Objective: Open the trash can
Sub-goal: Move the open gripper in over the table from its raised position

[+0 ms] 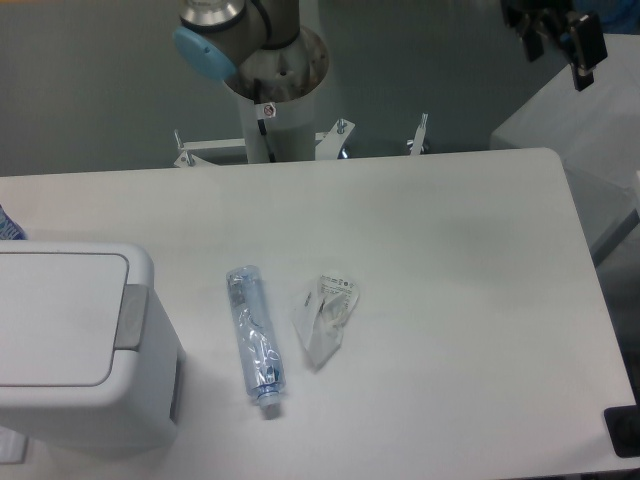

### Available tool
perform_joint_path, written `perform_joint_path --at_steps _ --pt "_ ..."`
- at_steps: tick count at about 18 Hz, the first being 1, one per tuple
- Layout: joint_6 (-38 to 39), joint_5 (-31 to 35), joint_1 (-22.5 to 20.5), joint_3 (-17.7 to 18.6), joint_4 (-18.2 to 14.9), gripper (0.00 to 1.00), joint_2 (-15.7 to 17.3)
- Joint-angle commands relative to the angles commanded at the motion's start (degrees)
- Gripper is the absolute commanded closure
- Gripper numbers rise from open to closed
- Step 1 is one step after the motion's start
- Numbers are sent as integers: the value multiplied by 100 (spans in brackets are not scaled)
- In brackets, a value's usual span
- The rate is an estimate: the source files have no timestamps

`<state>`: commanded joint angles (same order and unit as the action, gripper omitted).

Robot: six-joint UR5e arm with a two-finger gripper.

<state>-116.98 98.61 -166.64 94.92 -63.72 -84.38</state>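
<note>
1. One trash can point(75, 340) sits at the table's point(450, 300) left edge, lid shut, partly cut off.
2. Gripper point(560, 35) at top right, cropped; jaw state indeterminable.
3. Bottle point(253, 335) lies beside a crumpled wrapper point(325, 315).

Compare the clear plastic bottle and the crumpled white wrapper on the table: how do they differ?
The clear plastic bottle is long and cylindrical; the crumpled white wrapper is flat, irregular and creased. The bottle is see-through with a bluish tint; the wrapper is opaque white with dark print. The bottle is the longer of the two. Both lie side by side, apart, on the white table.
</note>
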Motion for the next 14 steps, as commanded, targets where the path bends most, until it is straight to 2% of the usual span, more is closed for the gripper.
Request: perform_joint_path --at_steps 5,9,10,12,14 --pt "131 -17 96 -52 -9 0 -35" --pt "447 -52 596 -158 -298 0 -149" --pt "762 -96 746 -202 -430 0 -202" --pt "1831 -175 1071 -263 -475 0 -429" --pt "2931 -263 1352 -360 -527 0 -492"
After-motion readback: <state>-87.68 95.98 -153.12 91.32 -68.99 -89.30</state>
